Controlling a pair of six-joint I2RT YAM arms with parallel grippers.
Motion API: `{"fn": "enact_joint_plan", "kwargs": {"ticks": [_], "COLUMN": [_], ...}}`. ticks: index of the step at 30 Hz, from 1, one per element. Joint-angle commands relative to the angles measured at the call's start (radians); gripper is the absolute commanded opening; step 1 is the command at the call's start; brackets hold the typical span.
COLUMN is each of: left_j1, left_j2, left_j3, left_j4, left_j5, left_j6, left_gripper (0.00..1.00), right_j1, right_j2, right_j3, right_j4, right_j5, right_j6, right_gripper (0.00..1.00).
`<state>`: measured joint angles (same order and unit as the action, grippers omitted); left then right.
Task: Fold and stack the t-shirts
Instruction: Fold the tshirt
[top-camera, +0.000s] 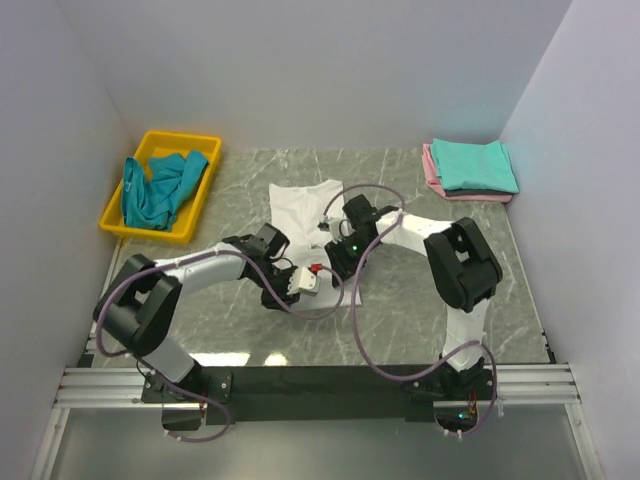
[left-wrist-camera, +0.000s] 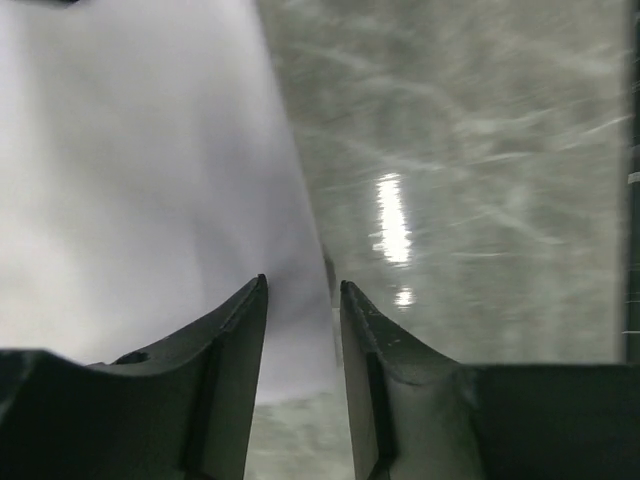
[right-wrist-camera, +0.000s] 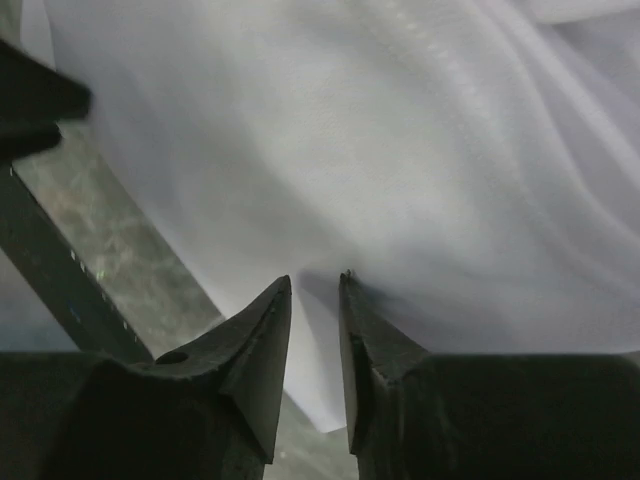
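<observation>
So the white t-shirt lies flat on the table, stretching away from both grippers, near edge right at them. Left gripper has its jaws slightly parted over that edge. Right gripper is nearly closed, can't tell if it's pinching cloth.

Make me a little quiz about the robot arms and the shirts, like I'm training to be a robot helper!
1. True or false: the white t-shirt lies inside the yellow tray.
2. Which colour of shirt is on top of the folded stack at the far right? A teal, B white, C pink.
3. Fill the gap: the left gripper and the right gripper both have their fingertips at the ___ t-shirt.
Key: 1 false, it lies spread on the table. 2 A. 3 white.
</observation>
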<state>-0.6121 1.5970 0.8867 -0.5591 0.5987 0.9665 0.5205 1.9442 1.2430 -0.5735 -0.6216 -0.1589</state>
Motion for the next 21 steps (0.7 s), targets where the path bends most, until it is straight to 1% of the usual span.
{"fn": "enact_joint_plan", "kwargs": {"ticks": [1,2,3,4,5,6,7,9,10,12,13,14,16,17,21], "left_j1": [0.015,0.032,0.055,0.099,0.113,0.124,0.136,0.140,0.138,0.138,0.129,0.120,0.095,0.089,0.045], "left_j2": [-0.109,-0.130,-0.155,-0.204,-0.228,-0.253,-0.303,-0.354,-0.408,-0.465,-0.486,-0.524,-0.558,-0.562,-0.554], "left_j3": [0.006,0.021,0.026,0.024,0.014,0.000,-0.038,-0.083,-0.107,-0.193,-0.222,-0.276,-0.348,-0.365,-0.426], "left_j4": [-0.056,-0.093,-0.108,-0.123,-0.136,-0.136,-0.127,-0.095,-0.043,0.040,0.124,0.154,0.243,0.261,0.341], "left_j5": [0.061,0.072,0.088,0.113,0.115,0.110,0.095,0.084,0.081,0.072,0.063,0.052,0.018,0.012,-0.025], "left_j6": [-0.123,-0.120,-0.118,-0.095,-0.078,-0.066,-0.057,-0.048,-0.051,-0.092,-0.116,-0.118,-0.127,-0.120,-0.097], "left_gripper": [0.43,0.44,0.45,0.48,0.49,0.50,0.52,0.52,0.54,0.55,0.55,0.55,0.56,0.56,0.55], "right_j1": [0.006,0.006,0.004,0.004,0.007,0.007,0.010,0.019,0.033,0.070,0.091,0.148,0.205,0.241,0.315], "right_j2": [-0.169,-0.216,-0.325,-0.379,-0.430,-0.509,-0.539,-0.605,-0.623,-0.659,-0.691,-0.708,-0.748,-0.757,-0.768], "right_j3": [-0.082,-0.132,-0.161,-0.190,-0.241,-0.263,-0.280,-0.321,-0.338,-0.402,-0.427,-0.480,-0.526,-0.568,-0.657], "right_j4": [-0.075,-0.074,-0.063,-0.052,-0.039,-0.020,-0.016,0.007,0.021,0.076,0.098,0.125,0.197,0.221,0.366], "right_j5": [-0.006,-0.001,0.008,0.025,0.081,0.109,0.140,0.222,0.249,0.305,0.359,0.397,0.465,0.476,0.533], "right_j6": [-0.066,-0.076,-0.109,-0.126,-0.145,-0.186,-0.212,-0.284,-0.306,-0.344,-0.376,-0.390,-0.427,-0.438,-0.519], "right_gripper": [0.34,0.36,0.39,0.41,0.43,0.49,0.50,0.55,0.56,0.56,0.56,0.56,0.55,0.55,0.53]}}
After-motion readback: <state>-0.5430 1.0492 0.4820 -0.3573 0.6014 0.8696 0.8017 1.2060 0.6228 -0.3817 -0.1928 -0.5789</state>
